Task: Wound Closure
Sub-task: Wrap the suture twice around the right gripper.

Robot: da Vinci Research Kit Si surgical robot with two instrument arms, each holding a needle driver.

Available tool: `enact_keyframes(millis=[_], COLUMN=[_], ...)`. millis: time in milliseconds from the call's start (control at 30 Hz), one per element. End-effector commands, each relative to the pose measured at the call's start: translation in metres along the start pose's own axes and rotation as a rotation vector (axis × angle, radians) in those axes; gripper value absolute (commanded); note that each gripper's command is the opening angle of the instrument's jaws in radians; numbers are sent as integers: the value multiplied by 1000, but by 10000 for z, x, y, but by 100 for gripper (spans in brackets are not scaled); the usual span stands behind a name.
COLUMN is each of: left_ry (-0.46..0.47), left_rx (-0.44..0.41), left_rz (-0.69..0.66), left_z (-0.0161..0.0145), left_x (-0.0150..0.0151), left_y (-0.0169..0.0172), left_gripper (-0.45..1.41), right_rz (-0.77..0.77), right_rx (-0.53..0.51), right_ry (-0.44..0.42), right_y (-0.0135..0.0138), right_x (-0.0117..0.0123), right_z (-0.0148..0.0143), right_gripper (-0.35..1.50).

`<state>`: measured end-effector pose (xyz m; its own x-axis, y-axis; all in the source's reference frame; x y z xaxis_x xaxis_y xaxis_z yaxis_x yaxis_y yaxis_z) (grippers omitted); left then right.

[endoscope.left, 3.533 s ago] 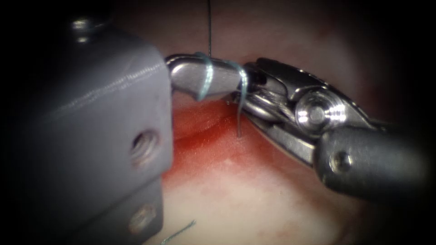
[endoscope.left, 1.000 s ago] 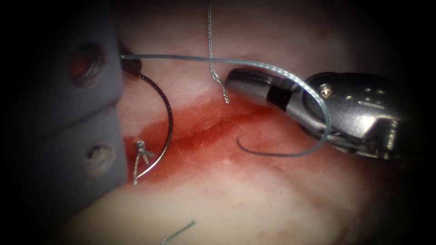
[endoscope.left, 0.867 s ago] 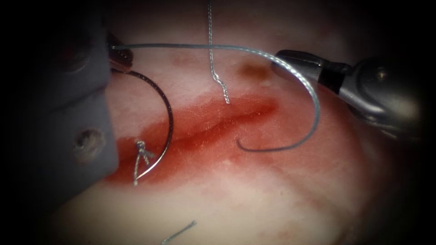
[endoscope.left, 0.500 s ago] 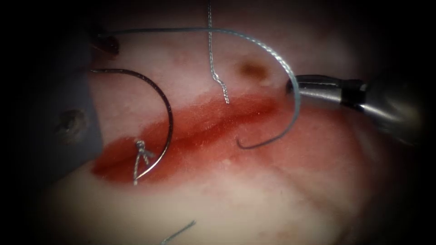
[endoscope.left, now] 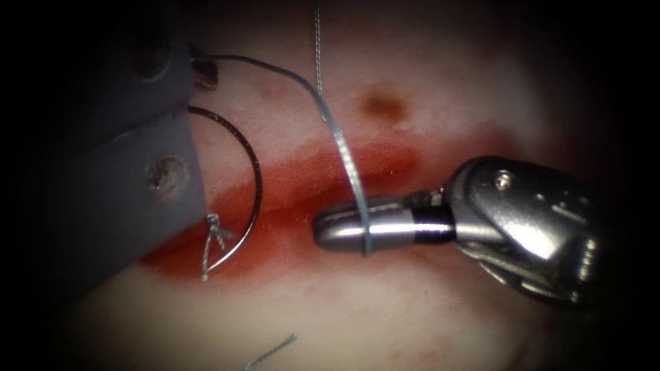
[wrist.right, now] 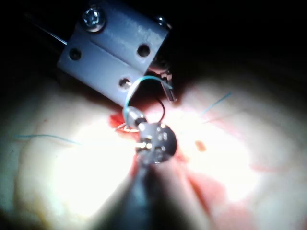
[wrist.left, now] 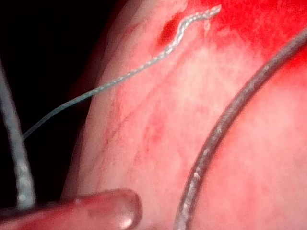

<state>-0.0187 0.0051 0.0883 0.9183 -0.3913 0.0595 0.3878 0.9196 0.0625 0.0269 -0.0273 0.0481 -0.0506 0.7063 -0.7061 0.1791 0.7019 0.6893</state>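
The curved needle (endoscope.left: 258, 182) lies loose on the tissue (endoscope.left: 385, 309) at the cut's (endoscope.left: 302, 196) left end; no tool holds it. Its tip rests beside a tied knot (endoscope.left: 216, 230), and its upper end is hidden behind the left arm. My left tool (endoscope.left: 203, 73) is shut on the thread (endoscope.left: 340, 148), seen close with its jaw tip (wrist.left: 96, 211), thread (wrist.left: 17, 163) and needle (wrist.left: 216, 139). The thread runs down across my right tool (endoscope.left: 322, 230), whose jaws look shut over the cut's middle, with nothing seen between them. The right tool (wrist.right: 130, 115) shows under the same strand.
Red fluid (endoscope.left: 385, 161) stains the tissue along the cut. A second strand (endoscope.left: 317, 41) comes down from the top edge and shows as a kinked tail (wrist.left: 144, 64). A dark spot (endoscope.left: 381, 104) marks the tissue. A cut end of thread (endoscope.left: 271, 350) lies near the bottom.
The right tool came down and left from the upper right to the cut's middle. The wide loop of thread narrowed and now lies across its jaws. The left tool shifted right. The needle stayed put.
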Motion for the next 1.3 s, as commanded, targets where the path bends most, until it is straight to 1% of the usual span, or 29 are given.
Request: enact_keyframes(millis=[33, 67, 133, 200, 267, 300, 433, 467, 500, 533, 567, 600, 633, 667, 767, 800, 833, 867, 933, 967, 1033, 1100, 1133, 1200, 1267, 1300], left_ry=[3, 14, 33, 71, 92, 97, 159, 165, 167, 168, 169, 169, 168, 168, 166, 163, 158, 150, 135, 131, 116, 97, 81, 49, 22, -2], left_rx=[-3, 3, -2, 7, 48, 55, 109, 132, 150, 160, 166, 169, 172, 180, 190, 196, 206, 211, 224, 231, 239, 239, 222, 210, 203, 175], left_rz=[-1, -5, -6, 5, 40, 46, 101, 118, 136, 143, 147, 151, 155, 163, 180, 200, 223, 237, 263, 272, 285, 306, 317, 324, 322, 329], left_z=[-3, -2, 0, 5, 12, 14, 20, 21, 21, 19, 16, 13, 10, 4, -5, -9, -13, -15, -22, -26, -36, -49, -63, -81, -94, -106], left_x=[-6, -5, -5, -2, 1, 2, 5, 8, 9, 10, 11, 11, 10, 10, 9, 9, 7, 6, 2, 0, -5, -9, -14, -25, -32, -38], left_y=[9, 7, 6, 1, -11, -15, -35, -40, -43, -47, -49, -51, -52, -55, -60, -62, -66, -67, -68, -68, -67, -67, -66, -65, -64, -61], left_gripper=[-45, -45, -45, -45, -45, -45, -45, -45, -45, -45, -45, -45, -45, -45, -45, -45, -45, -45, -45, -45, -45, -45, -45, -45, -45, -45], right_rz=[8, 16, 33, 38, 36, 34, 66, 72, 75, 65, 40, -6, -60, -82, -100, -117, -142, -148, -199, -226, -272, -308, -345, -372, -385, -430], right_rx=[12, 6, 15, 19, 22, 25, 32, -3, -21, -63, -79, -117, -189, -307, -445, -522, -643, -701, -857, -897, -956, -1005, -1027, -1027, -1012, -929], right_ry=[30, 69, 110, 140, 170, 185, 274, 304, 316, 329, 334, 328, 312, 272, 213, 196, 160, 139, 51, -2, -105, -171, -247, -324, -423, -519], right_y=[2, 3, 4, 6, 10, 12, 17, 19, 20, 22, 23, 23, 24, 25, 28, 31, 34, 34, 35, 35, 36, 39, 43, 45, 48, 51], right_x=[9, 11, 12, 14, 17, 17, 21, 25, 26, 28, 29, 29, 29, 30, 33, 34, 35, 35, 35, 34, 33, 30, 26, 23, 19, 15], right_z=[20, 25, 29, 30, 32, 33, 38, 39, 39, 39, 40, 40, 40, 40, 39, 37, 36, 36, 37, 38, 41, 44, 46, 48, 49, 48], right_gripper=[-35, -35, -35, -35, -35, -35, -35, -35, -35, -35, -35, -35, -35, -35, -35, -35, -35, -35, -35, -35, -35, -35, -35, -35, -35, -35])
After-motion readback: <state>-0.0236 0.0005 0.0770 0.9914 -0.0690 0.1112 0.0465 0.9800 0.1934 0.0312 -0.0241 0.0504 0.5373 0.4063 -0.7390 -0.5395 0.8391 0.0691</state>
